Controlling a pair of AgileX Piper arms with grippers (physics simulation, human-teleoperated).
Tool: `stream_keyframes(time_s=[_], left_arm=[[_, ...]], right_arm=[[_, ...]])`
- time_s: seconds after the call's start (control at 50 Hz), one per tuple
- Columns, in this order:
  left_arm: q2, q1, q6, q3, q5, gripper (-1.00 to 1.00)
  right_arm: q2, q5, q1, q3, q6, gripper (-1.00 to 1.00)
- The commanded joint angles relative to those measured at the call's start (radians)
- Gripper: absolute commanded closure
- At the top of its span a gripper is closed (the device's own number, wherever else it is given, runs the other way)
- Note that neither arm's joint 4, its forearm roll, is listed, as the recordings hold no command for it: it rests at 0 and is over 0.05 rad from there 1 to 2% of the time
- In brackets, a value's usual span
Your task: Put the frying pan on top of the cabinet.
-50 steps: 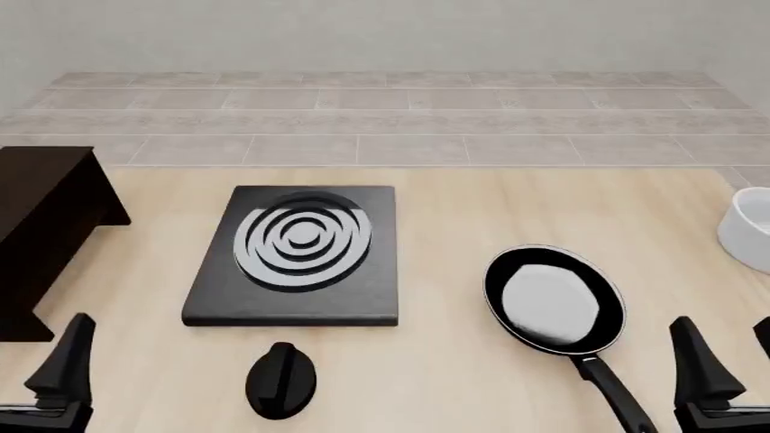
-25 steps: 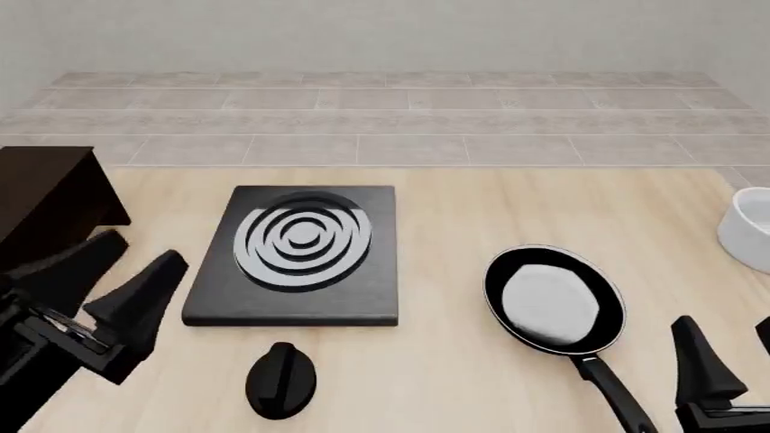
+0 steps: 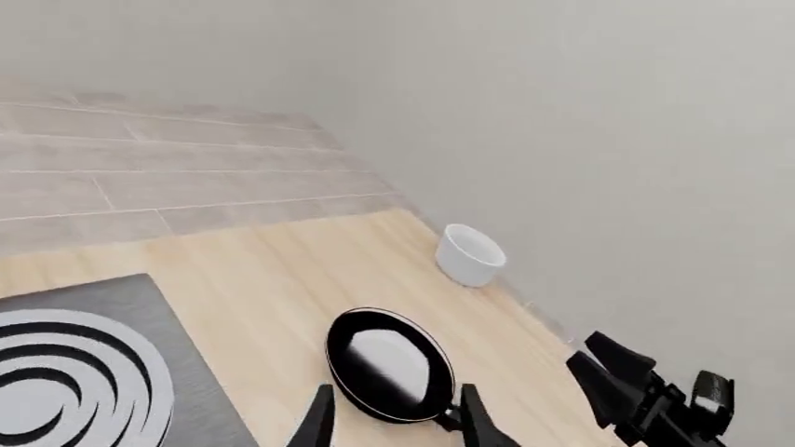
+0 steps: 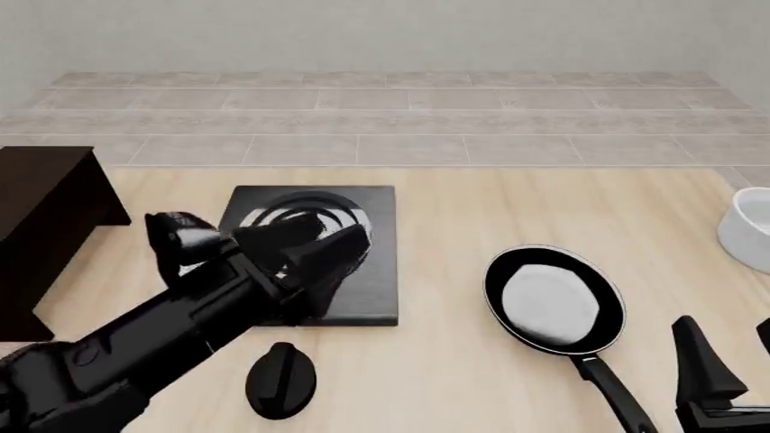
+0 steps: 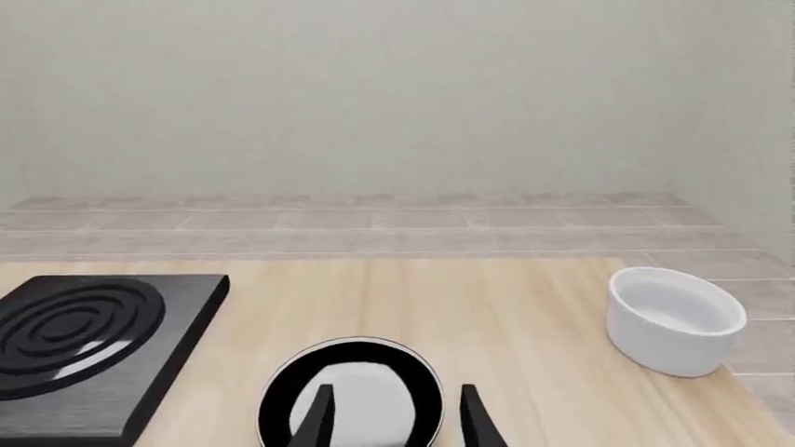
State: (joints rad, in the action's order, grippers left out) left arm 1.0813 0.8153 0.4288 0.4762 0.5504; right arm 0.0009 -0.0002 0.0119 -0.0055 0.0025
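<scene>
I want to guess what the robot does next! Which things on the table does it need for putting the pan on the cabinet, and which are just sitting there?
Needed: the frying pan; the cabinet.

Just sitting there: the black stove plate with rings; the small black knob; the white bowl.

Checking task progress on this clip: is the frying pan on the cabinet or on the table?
On the table. The frying pan lies flat on the table, right of the stove slab, far from the cabinet; neither gripper holds it.
</scene>
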Motion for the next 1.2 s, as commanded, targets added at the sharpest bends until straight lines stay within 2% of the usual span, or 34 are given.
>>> stream_keyframes(time_s=[0.02,0.12,0.3,0.44,0.46,0.6,0.92,1.2], left_arm=[[0.201,0.083,0.144,0.081,0.102,-1.00],[0.320,0.108,0.224,0.118,0.141,-1.00],[0.457,0.121,0.298,0.164,0.176,-1.00],[0.509,0.133,0.322,0.190,0.184,-1.00],[0.536,0.135,0.354,0.196,0.192,-1.00],[0.608,0.158,0.380,0.238,0.190,-1.00],[0.761,0.179,0.376,0.333,0.182,-1.00],[0.891,0.212,0.416,0.401,0.172,-1.00]], right_arm=[[0.000,-0.004,0.001,0.002,-0.002,-1.00],[0.000,-0.006,0.000,0.004,-0.001,-1.00],[0.000,0.000,0.001,-0.006,0.003,-1.00],[0.000,-0.005,0.001,-0.003,0.002,-1.00],[0.000,-0.007,0.000,-0.001,0.003,-1.00],[0.000,-0.008,0.001,-0.001,0.002,-1.00],[0.000,-0.009,0.002,-0.001,0.005,-1.00],[-0.001,-0.018,0.005,0.001,0.013,-1.00]])
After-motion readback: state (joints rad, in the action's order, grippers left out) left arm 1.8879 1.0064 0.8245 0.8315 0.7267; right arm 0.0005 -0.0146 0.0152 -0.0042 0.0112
